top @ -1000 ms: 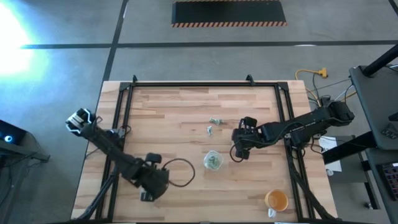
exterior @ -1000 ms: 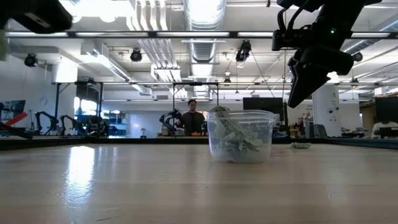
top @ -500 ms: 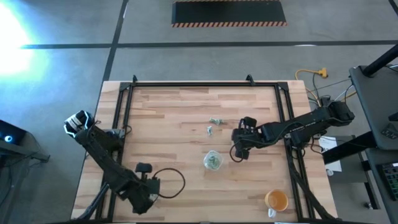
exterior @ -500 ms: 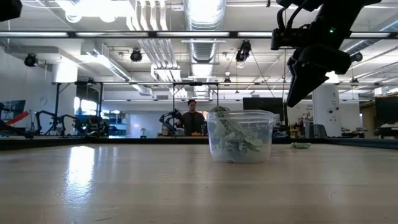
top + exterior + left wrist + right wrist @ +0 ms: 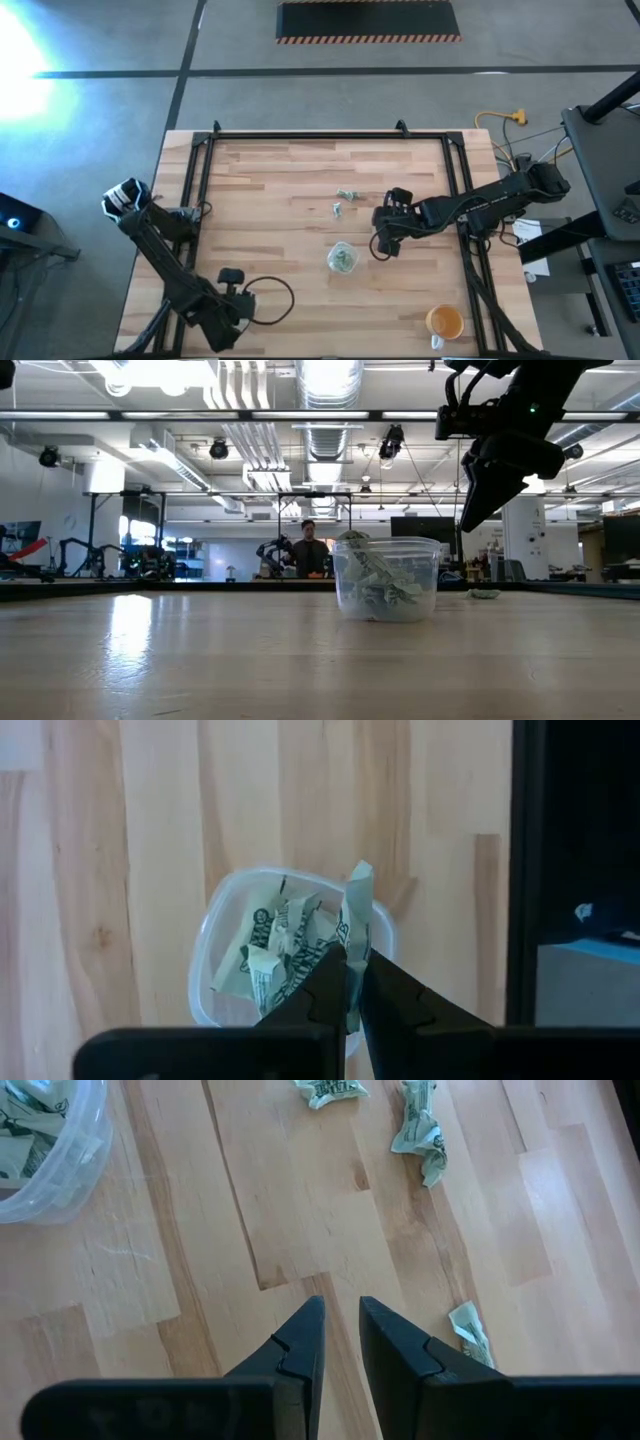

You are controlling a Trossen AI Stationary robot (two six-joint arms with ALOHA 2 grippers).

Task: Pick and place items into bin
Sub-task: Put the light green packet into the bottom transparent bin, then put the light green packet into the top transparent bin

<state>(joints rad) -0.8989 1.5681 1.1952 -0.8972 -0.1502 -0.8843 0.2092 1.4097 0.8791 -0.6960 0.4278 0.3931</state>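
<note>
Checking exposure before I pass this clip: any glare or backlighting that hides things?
High view: a glare patch blows out the floor at top left; the table is evenly lit. Low view: ceiling lights backlight the scene, leaving the right gripper a dark silhouette and a bright streak on the tabletop; the cup stays readable.

Grey concrete floor (image 5: 90, 110), hazard-striped mat (image 5: 368, 20), ceiling ducts (image 5: 325, 385), strip lights (image 5: 150, 372)

We see our right gripper (image 5: 340, 1325) above the bare desk (image 5: 250, 1210) — jaws slightly apart, empty — crumpled items (image 5: 420, 1125) beyond, clear bin (image 5: 45, 1165) aside.
</note>
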